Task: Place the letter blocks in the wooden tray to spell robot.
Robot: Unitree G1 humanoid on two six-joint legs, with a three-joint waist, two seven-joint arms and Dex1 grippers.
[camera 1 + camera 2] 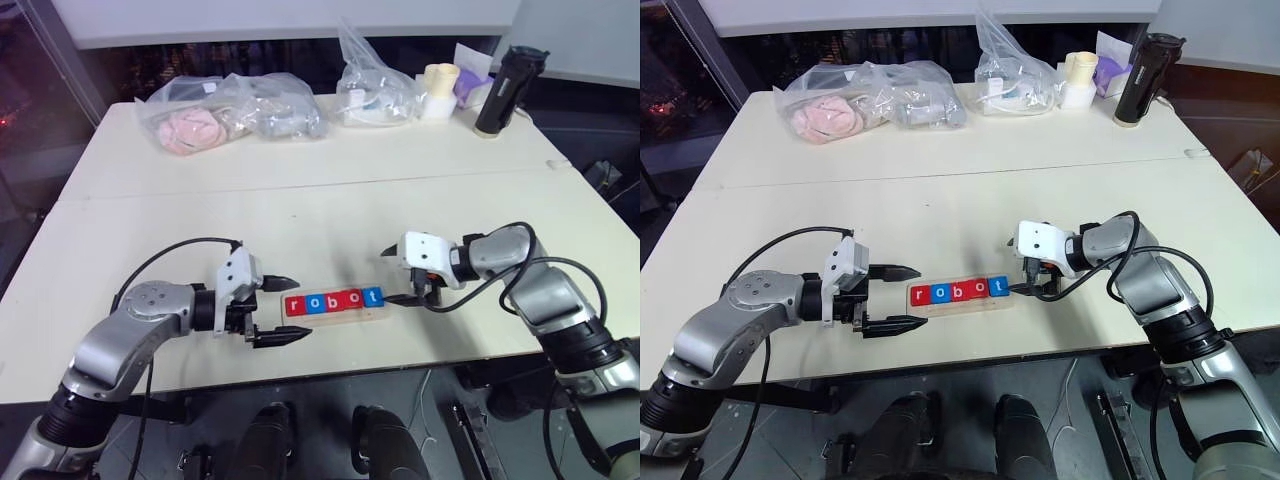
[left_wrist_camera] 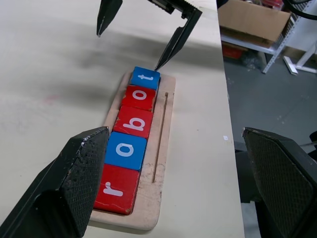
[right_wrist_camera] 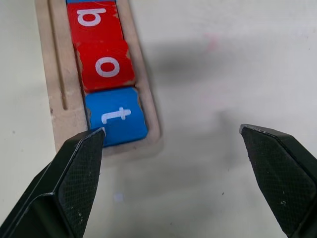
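The five letter blocks (image 1: 333,300) lie flat in the wooden tray (image 2: 164,130) on the desk (image 1: 330,190), spelling robot, and look light, stiff and slick, best pinched across opposite edges, while the left claw (image 1: 282,309) and right claw (image 1: 402,276) gape empty at either end.

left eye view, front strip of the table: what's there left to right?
left gripper, open → red r block → blue o block → red b block → red o block → blue t block, all five on the wooden tray → right gripper, open.
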